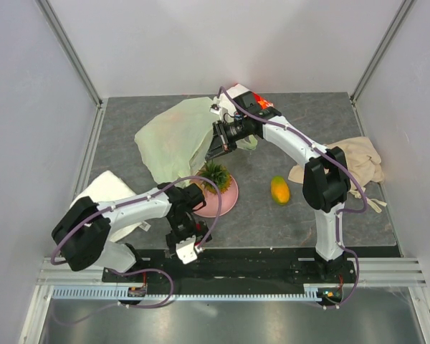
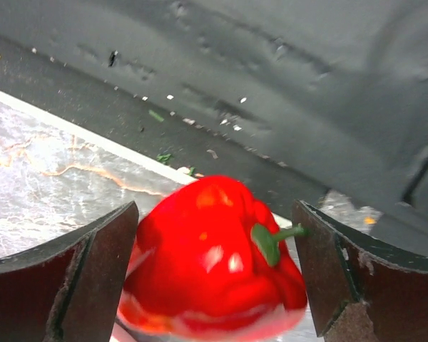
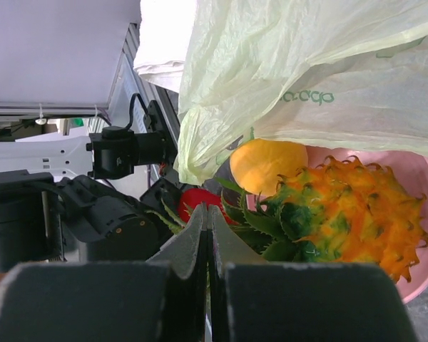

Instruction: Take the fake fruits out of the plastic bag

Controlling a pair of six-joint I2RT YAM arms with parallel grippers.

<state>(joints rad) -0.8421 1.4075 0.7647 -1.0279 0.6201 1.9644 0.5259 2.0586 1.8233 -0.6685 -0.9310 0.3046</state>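
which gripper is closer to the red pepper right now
Left. The red pepper sits right between the fingers of the left gripper; the right gripper is farther back, shut beside the plastic bag, beyond the pink plate.

Glossy red plastic pepper (image 2: 214, 263), thin crinkled translucent film of the plastic bag (image 3: 307, 71), matt grey tabletop (image 1: 315, 115).

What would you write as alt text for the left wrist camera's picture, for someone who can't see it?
A glossy red pepper with a green stem sits between two dark fingers spread wide. Behind it lie a pale marbled surface and a dark grey mat flecked with bits.
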